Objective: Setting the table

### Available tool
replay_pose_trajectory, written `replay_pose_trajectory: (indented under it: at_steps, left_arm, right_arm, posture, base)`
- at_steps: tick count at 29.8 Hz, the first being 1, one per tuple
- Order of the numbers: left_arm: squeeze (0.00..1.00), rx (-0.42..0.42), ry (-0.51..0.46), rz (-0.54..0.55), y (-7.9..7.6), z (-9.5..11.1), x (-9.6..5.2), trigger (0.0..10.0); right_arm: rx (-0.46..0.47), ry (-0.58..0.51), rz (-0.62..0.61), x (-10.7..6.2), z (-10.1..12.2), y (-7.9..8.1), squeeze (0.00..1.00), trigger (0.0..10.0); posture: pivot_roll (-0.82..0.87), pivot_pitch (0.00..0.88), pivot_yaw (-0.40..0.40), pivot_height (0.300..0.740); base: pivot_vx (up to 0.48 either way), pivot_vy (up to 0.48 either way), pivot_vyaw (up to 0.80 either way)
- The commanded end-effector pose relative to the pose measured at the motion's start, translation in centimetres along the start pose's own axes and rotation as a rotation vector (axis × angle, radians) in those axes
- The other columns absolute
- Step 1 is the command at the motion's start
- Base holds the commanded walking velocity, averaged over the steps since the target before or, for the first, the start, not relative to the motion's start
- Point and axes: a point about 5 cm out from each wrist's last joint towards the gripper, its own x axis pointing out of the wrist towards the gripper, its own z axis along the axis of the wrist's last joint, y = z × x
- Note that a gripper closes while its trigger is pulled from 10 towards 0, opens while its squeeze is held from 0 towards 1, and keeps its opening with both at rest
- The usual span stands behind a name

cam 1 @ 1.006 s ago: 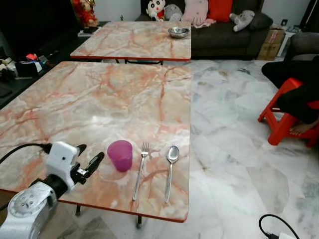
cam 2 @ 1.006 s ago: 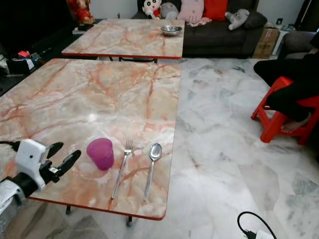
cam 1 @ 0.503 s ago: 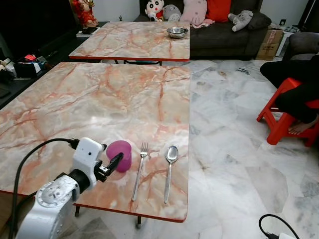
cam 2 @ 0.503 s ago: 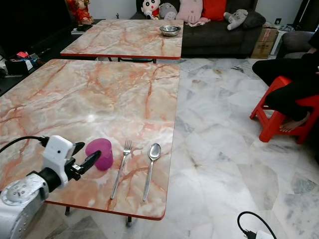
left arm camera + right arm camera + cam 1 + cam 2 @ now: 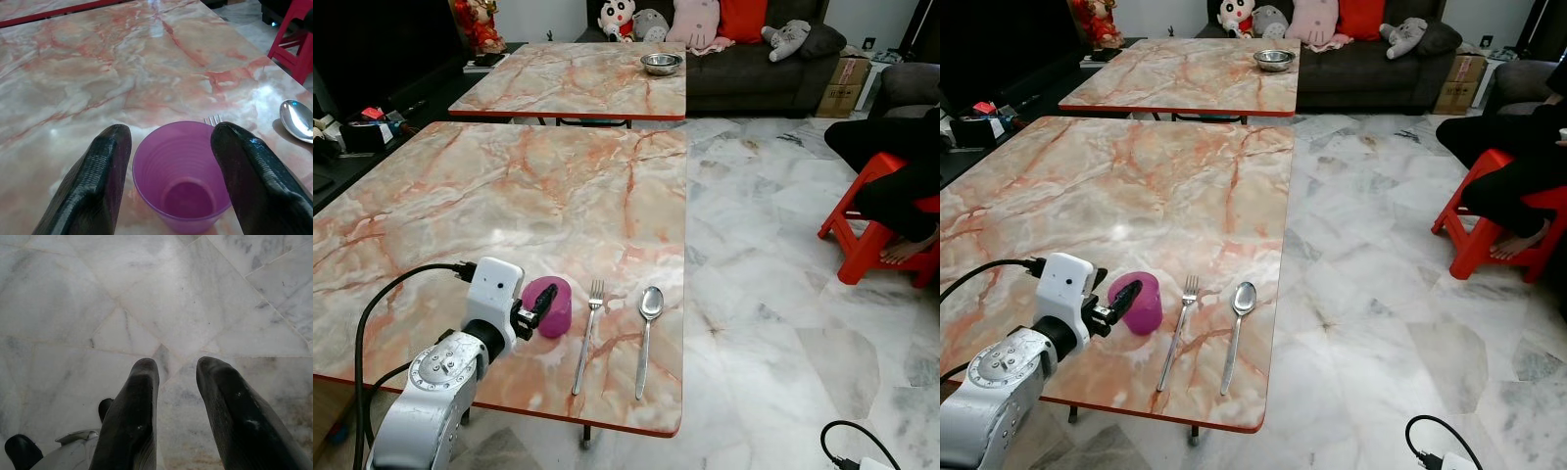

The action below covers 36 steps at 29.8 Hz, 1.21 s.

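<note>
A purple plastic cup [image 5: 555, 306] stands upright and empty near the front edge of the marble table [image 5: 509, 196]. To its right lie a fork [image 5: 587, 338] and a spoon [image 5: 647, 336], side by side. My left gripper [image 5: 171, 131] is open, with one black finger on each side of the cup [image 5: 181, 196] at rim height; a small gap shows between the left finger and the cup, and the right finger overlaps the rim in my wrist view. In the head views the gripper [image 5: 540, 300] reaches in from the cup's left. My right gripper [image 5: 177, 366] hangs open over the floor tiles, holding nothing.
A second marble table [image 5: 578, 83] behind carries a metal bowl [image 5: 663, 64]. A dark sofa [image 5: 754, 69] with plush toys lines the back wall. A person sits on a red stool [image 5: 867, 230] at the right. White tiled floor [image 5: 773, 294] lies right of the table.
My left arm has swung right and forward along the table's front, bringing its open fingers from well left of the cup to either side of it. Cup, fork and spoon have not moved.
</note>
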Motion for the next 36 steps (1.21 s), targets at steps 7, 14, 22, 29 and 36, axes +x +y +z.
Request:
replay_pose_trajectory:
  at_steps: [7, 14, 22, 29, 36]
  left_arm:
    - [0.0, 0.051, 0.025, -0.01, -0.5, 0.4, 0.7, 10.0]
    - [0.0, 0.02, 0.035, 0.037, -1.3, 0.5, 1.5, 10.0]
    - [0.0, 0.023, 0.056, 0.008, -2.0, 0.4, 1.7, 10.0]
    - [0.0, 0.017, 0.08, 0.074, -1.7, 0.1, 2.1, 10.0]
    - [0.0, 0.027, 0.08, 0.115, -1.5, 0.0, 2.5, 10.0]
  right_arm:
    - [0.013, 0.006, -0.001, 0.0, -0.1, 0.1, 0.0, 10.0]
    - [0.012, 0.006, -0.001, 0.0, -0.1, 0.1, 0.0, 10.0]
    - [0.013, 0.007, 0.0, 0.0, -0.1, 0.1, 0.0, 10.0]
    - [0.012, 0.007, 0.0, 0.0, -0.1, 0.1, 0.0, 10.0]
    - [0.009, 0.008, 0.0, 0.0, -0.2, 0.1, 0.0, 10.0]
  posture:
    - [0.04, 0.056, 0.034, 0.74]
    - [0.04, 0.057, 0.033, 0.74]
    - [0.04, 0.057, 0.035, 0.74]
    - [0.04, 0.054, 0.034, 0.74]
    - [0.03, 0.049, 0.032, 0.74]
  base:
    - [0.0, 0.0, 0.0]
    - [0.0, 0.0, 0.0]
    - [0.0, 0.0, 0.0]
    - [0.0, 0.0, 0.0]
    - [0.0, 0.0, 0.0]
